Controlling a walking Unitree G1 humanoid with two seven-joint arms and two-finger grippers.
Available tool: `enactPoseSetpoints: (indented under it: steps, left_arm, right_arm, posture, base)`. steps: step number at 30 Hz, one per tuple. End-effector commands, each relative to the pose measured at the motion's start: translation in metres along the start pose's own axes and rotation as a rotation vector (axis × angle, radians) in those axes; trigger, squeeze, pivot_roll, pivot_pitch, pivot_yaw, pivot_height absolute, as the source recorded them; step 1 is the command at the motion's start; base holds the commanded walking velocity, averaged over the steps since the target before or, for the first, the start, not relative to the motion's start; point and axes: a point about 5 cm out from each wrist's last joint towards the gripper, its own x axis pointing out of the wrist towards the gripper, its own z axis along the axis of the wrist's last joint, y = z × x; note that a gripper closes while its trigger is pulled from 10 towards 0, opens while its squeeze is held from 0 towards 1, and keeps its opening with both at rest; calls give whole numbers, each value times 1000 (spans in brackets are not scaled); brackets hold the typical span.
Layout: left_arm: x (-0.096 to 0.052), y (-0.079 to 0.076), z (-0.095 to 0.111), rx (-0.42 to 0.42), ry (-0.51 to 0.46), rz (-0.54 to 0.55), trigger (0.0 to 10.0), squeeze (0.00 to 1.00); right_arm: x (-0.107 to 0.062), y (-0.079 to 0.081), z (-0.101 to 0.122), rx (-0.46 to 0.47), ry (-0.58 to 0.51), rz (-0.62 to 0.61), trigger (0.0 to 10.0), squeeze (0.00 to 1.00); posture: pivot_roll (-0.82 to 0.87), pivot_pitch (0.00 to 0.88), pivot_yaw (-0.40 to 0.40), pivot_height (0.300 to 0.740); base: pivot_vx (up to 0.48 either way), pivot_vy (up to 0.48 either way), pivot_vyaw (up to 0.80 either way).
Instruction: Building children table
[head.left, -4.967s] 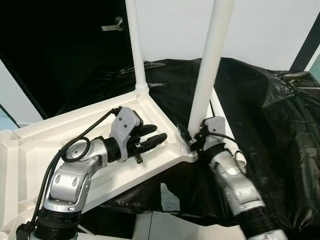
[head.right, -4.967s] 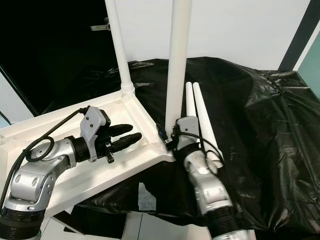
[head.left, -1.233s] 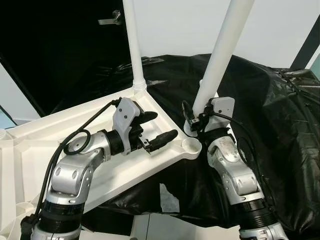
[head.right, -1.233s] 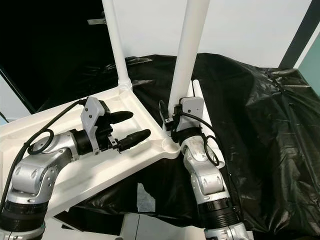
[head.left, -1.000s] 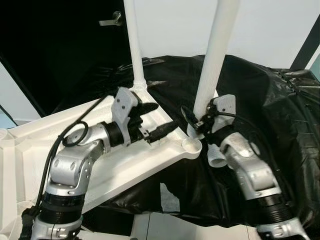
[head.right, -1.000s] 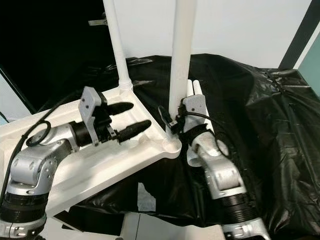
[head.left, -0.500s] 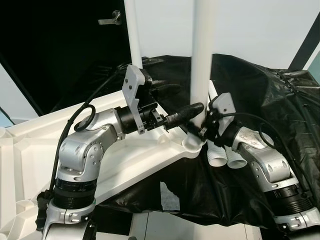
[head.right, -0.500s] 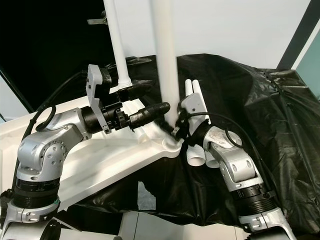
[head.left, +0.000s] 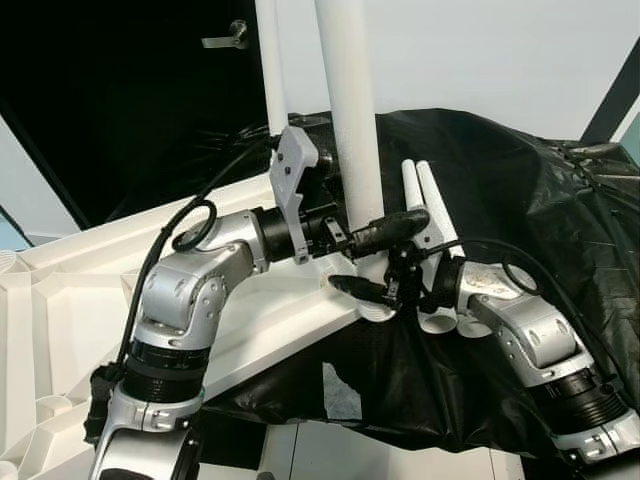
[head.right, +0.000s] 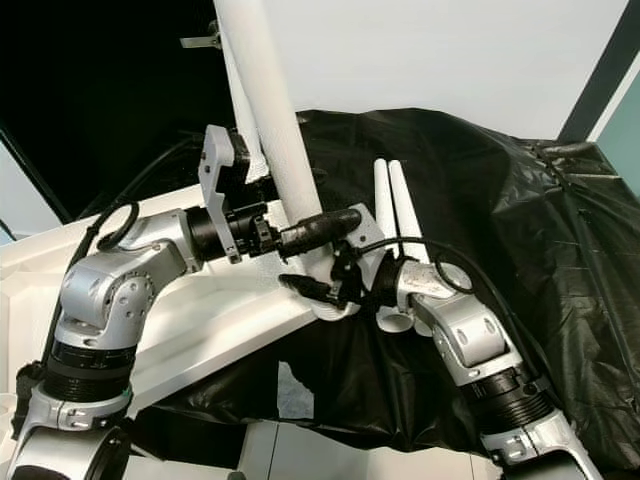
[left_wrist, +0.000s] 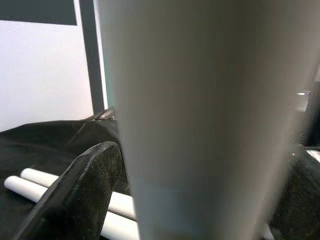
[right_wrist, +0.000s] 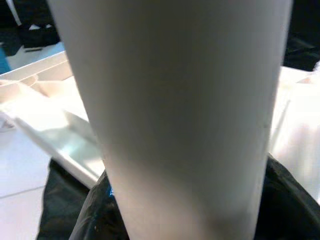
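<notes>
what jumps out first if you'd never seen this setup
A thick white table leg rises at the near corner of the upturned white tabletop, with the left gripper and right gripper both clasped around its shaft. Two spare legs lie on the black plastic sheet behind.

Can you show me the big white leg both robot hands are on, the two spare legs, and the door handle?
big white leg (head.left: 352, 130), left eye view, mid shaft.
spare legs (head.left: 426, 200), left eye view, upper part of the pair.
door handle (head.left: 228, 37), left eye view, the lever.
</notes>
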Motion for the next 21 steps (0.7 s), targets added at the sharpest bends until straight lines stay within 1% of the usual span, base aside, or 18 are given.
enactPoseSetpoints:
  steps: [1, 2, 3, 4, 8, 12, 13, 15, 16, 21]
  left_arm:
    - [2, -3, 4, -6, -8, -59, 10000, 0]
    - [0, -1, 10, -27, -39, -70, 10000, 0]
    - [0, -1, 10, -27, -39, -70, 10000, 0]
    - [-1, 0, 16, -44, -65, -83, 10000, 0]
    - [-8, 4, 29, -64, -124, -109, 10000, 0]
    - [-11, 4, 28, -72, -113, -126, 10000, 0]
    - [-11, 4, 25, -70, -98, -129, 3176, 0]
    - [-11, 4, 25, -70, -98, -129, 3176, 0]
    - [-10, 3, 21, -74, -77, -131, 0, 0]
    - [-9, 3, 20, -86, -73, -130, 0, 0]
  right_arm:
    - [0, -1, 7, -23, -16, 24, 10000, 0]
    - [-1, -1, 7, -21, -13, 34, 10000, 0]
    - [-1, -1, 7, -21, -13, 34, 10000, 0]
    - [-2, 0, 7, -15, -10, 45, 10000, 0]
    - [-4, 1, 5, -9, 1, 65, 10000, 0]
    - [-5, 1, 3, -5, 7, 71, 10000, 0]
    - [-5, 1, 3, -6, 8, 72, 10000, 0]
    - [-5, 1, 3, -6, 8, 72, 10000, 0]
    - [-5, 1, 4, -6, 4, 71, 10000, 0]
    - [-5, -1, 5, -6, -1, 69, 10000, 0]
  posture:
    - [47, 0, 5, 740]
    - [47, 0, 6, 740]
    - [47, 0, 6, 740]
    - [47, 0, 7, 740]
    - [47, 0, 8, 740]
    - [46, 0, 12, 740]
    - [45, 0, 12, 740]
    - [45, 0, 12, 740]
    - [45, 0, 14, 740]
    - [45, 0, 13, 740]
  base:
    - [0, 0, 0]
    - [0, 0, 0]
    - [0, 0, 0]
    - [0, 0, 0]
    - [0, 0, 0]
    - [0, 0, 0]
    - [0, 0, 0]
    - [0, 0, 0]
    - [0, 0, 0]
    - [0, 0, 0]
